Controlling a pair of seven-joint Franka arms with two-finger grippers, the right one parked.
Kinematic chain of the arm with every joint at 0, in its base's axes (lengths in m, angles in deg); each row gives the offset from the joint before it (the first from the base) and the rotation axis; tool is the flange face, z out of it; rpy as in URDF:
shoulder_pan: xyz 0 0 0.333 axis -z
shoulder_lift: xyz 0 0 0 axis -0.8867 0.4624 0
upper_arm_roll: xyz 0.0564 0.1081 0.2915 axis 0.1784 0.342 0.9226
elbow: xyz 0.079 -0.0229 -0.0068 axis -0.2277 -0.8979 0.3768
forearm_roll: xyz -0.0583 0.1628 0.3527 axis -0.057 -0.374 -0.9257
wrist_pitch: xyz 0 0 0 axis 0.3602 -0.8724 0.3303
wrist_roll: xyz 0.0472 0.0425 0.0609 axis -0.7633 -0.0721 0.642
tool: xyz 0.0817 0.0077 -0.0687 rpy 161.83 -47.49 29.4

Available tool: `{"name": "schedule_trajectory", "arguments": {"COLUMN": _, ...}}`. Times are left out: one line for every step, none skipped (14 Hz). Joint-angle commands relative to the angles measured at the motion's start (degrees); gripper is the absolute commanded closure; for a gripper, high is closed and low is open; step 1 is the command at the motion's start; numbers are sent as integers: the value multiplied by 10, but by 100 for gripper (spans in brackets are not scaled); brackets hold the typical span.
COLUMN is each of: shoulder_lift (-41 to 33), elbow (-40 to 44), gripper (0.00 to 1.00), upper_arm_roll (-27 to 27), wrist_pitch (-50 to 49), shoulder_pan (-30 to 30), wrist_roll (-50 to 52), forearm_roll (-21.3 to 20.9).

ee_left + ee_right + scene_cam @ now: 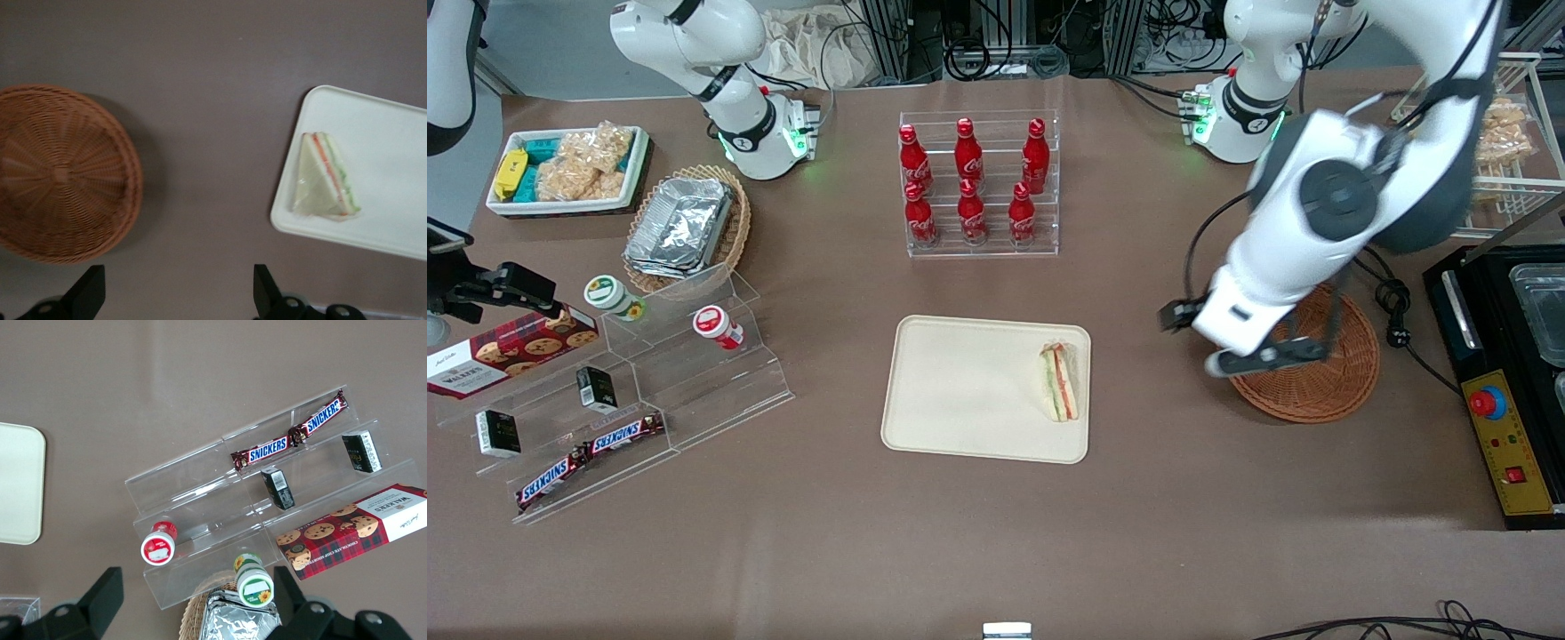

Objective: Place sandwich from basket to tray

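Observation:
The sandwich [1060, 382] [327, 177], a pale wedge with red and green layers, lies on the cream tray [960, 391] [387, 167], close to the rim nearest the working arm. The reddish-brown round basket [1325, 382] [60, 173] holds nothing that I can see. My left gripper [1272, 357] [177, 297] hangs above the bare brown tabletop between the basket and the tray, partly over the basket's edge in the front view. It is open wide and nothing is between its fingers.
A clear rack of red cola bottles [978, 182] stands farther from the front camera than the tray. A stepped acrylic shelf of snacks [623, 391], a tan basket of foil containers [685, 227] and a white bin [565, 169] lie toward the parked arm's end. A black appliance [1503, 391] sits beside the basket.

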Motion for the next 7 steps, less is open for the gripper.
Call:
{"name": "schedule_trajectory", "arguments": {"shoulder_lift": -74, "elbow": -16, "gripper": 0, "upper_arm_roll": 91, "wrist_pitch": -70, "shoulder_pan": 38, "wrist_roll": -68, "forearm_roll": 28}}
{"name": "schedule_trajectory", "arguments": {"shoulder_lift": -92, "elbow": -25, "gripper": 0, "upper_arm_roll": 120, "wrist_pitch": -77, "shoulder_pan": 52, "wrist_roll": -70, "forearm_roll": 28}}
{"name": "schedule_trajectory", "arguments": {"shoulder_lift": -115, "elbow": -37, "gripper": 0, "upper_arm_roll": 143, "wrist_pitch": -83, "shoulder_pan": 59, "wrist_roll": -71, "forearm_roll": 29}}
{"name": "schedule_trajectory", "arguments": {"shoulder_lift": -137, "elbow": -53, "gripper": 0, "upper_arm_roll": 160, "wrist_pitch": -91, "shoulder_pan": 61, "wrist_roll": -88, "forearm_roll": 34}}
{"name": "schedule_trajectory", "arguments": {"shoulder_lift": -160, "elbow": -65, "gripper": 0, "upper_arm_roll": 179, "wrist_pitch": -99, "shoulder_pan": 67, "wrist_roll": -130, "forearm_roll": 36}}
{"name": "schedule_trajectory", "arguments": {"shoulder_lift": -180, "elbow": -73, "gripper": 0, "upper_arm_roll": 212, "wrist_pitch": -111, "shoulder_pan": 79, "wrist_roll": -163, "forearm_roll": 38}}
{"name": "schedule_trajectory", "arguments": {"shoulder_lift": -192, "elbow": -74, "gripper": 0, "upper_arm_roll": 240, "wrist_pitch": -117, "shoulder_pan": 91, "wrist_roll": -185, "forearm_roll": 38}}
